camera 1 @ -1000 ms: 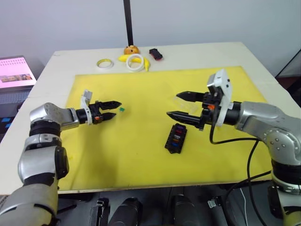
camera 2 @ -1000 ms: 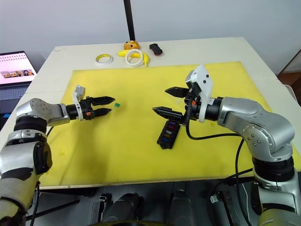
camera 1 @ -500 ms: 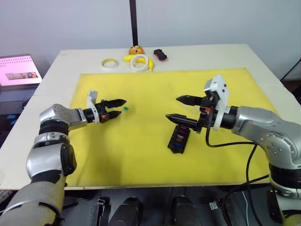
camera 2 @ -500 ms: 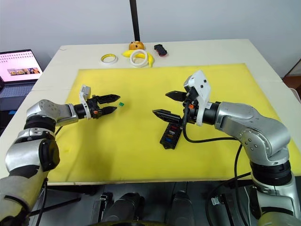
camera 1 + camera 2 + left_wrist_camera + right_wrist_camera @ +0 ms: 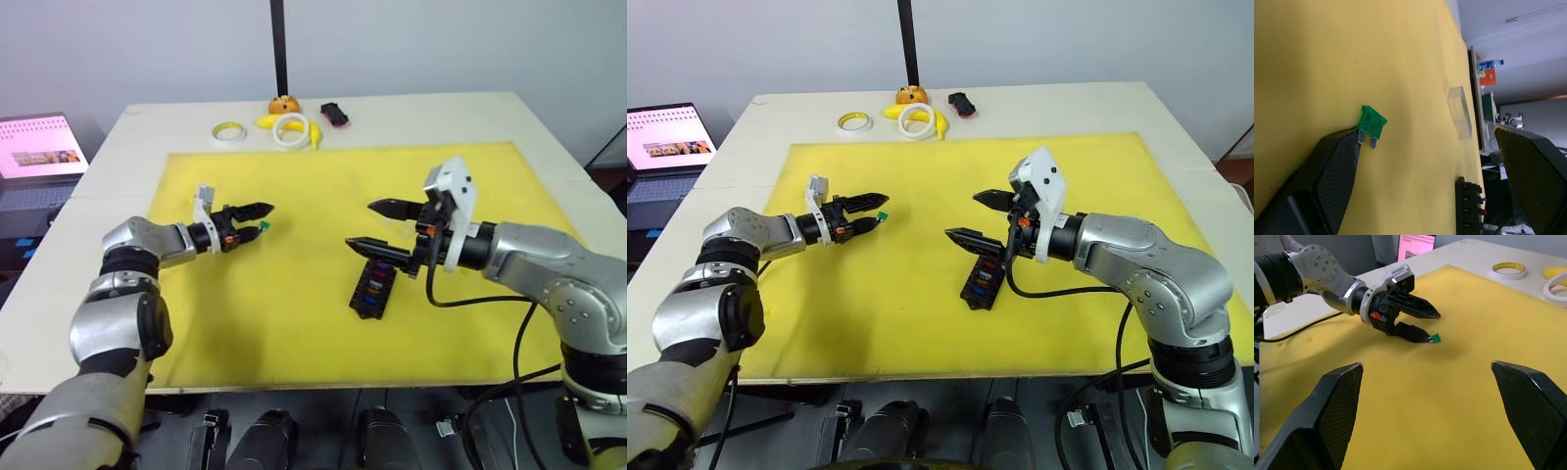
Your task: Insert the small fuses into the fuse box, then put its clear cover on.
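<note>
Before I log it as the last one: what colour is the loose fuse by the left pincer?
Green fuse, clearest in the left wrist view.

The green fuse [image 5: 1373,122] is a tiny translucent chip with two metal prongs, lying flat on the yellow mat, its prongs touching the tip of one finger of the left pincer [image 5: 257,219], whose fingers stand apart. The fuse box [image 5: 372,289] is a black oblong block lying flat near the mat's middle, set at a slant, with blue, purple, orange and red fuses seated in its slots. The clear cover [image 5: 1459,112] is a small colourless rectangular lid resting on the mat just beyond the box.
</note>
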You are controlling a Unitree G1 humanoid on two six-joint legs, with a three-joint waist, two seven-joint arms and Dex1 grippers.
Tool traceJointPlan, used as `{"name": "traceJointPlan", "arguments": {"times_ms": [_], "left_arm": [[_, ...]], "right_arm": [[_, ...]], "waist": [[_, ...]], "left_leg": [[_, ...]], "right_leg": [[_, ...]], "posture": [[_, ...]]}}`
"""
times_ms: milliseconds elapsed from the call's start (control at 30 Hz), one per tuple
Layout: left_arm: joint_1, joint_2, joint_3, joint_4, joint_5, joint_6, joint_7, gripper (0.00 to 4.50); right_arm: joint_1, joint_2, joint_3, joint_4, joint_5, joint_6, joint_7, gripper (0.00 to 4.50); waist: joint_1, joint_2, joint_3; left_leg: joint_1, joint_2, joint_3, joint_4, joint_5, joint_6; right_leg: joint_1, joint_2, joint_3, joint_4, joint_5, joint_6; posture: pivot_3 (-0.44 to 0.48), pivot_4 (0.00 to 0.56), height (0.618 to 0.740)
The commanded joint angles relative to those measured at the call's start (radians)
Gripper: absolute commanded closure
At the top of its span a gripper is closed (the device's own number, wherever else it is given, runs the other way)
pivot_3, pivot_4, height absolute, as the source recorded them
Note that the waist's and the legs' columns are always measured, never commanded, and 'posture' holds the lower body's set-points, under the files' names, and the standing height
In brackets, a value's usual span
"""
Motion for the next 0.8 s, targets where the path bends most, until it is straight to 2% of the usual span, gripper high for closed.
{"name": "traceJointPlan", "arguments": {"times_ms": [33,233,333,400,500,700,767,800], "left_arm": [[0.026,-0.008,0.026,0.018,0.006,-0.030,0.038,0.00],[0.041,-0.021,0.065,0.012,-0.003,-0.053,0.078,0.00],[0.048,-0.029,0.068,0.008,0.004,-0.067,0.093,0.79],[0.052,-0.032,0.053,0.006,0.020,-0.081,0.097,1.69],[0.046,-0.033,0.091,0.033,0.004,-0.105,0.146,1.69],[0.040,-0.039,0.085,0.037,0.013,-0.124,0.146,1.69],[0.041,-0.039,0.076,0.033,0.020,-0.130,0.141,2.26],[0.043,-0.039,0.067,0.030,0.028,-0.132,0.139,2.68]], "right_arm": [[-0.014,-0.015,-0.020,-0.031,0.006,-0.004,0.004,0.06],[-0.020,-0.038,-0.025,-0.017,0.001,-0.007,0.020,0.06],[-0.022,-0.049,-0.022,-0.012,-0.003,-0.010,0.027,0.00],[-0.021,-0.053,-0.018,-0.008,-0.009,-0.016,0.034,0.00],[-0.015,-0.063,-0.015,-0.007,-0.020,-0.028,0.052,0.00],[-0.014,-0.089,0.001,0.018,-0.062,-0.058,0.106,0.00],[-0.017,-0.093,0.006,0.022,-0.071,-0.064,0.119,0.00],[-0.018,-0.093,0.006,0.024,-0.074,-0.066,0.123,0.00]], "waist": [[-0.001,0.000,0.000],[-0.001,0.000,0.000],[-0.001,0.000,0.000],[-0.003,0.000,0.000],[-0.002,0.000,0.000],[-0.002,0.000,0.000],[-0.002,0.000,0.000],[-0.003,0.000,0.000]], "left_leg": [[0.000,0.000,0.000,0.000,0.000,0.000],[0.001,0.000,0.001,0.001,0.000,0.000],[0.001,0.000,0.001,0.002,0.000,0.000],[0.001,0.001,0.001,0.002,0.000,0.000],[0.001,0.001,0.001,0.002,0.000,0.000],[0.001,0.001,0.001,0.002,0.000,0.000],[0.001,0.001,0.001,0.002,0.000,0.000],[0.001,0.001,0.001,0.002,0.000,0.000]], "right_leg": [[0.000,0.000,0.000,0.000,0.000,0.000],[0.000,0.000,0.000,0.000,0.000,0.000],[0.000,0.000,0.000,0.000,0.000,0.000],[0.000,0.000,0.000,0.000,0.000,0.000],[0.000,0.000,0.000,0.000,0.000,0.000],[0.000,0.001,0.000,0.000,0.000,0.000],[0.000,0.001,0.000,0.000,0.000,0.000],[0.000,0.001,0.000,0.000,0.000,0.000]], "posture": [[0.000,0.150,0.740],[0.000,0.150,0.740],[0.000,0.150,0.740],[0.000,0.150,0.740],[0.000,0.150,0.740],[0.000,0.150,0.740],[0.000,0.150,0.740],[0.000,0.150,0.740]]}}
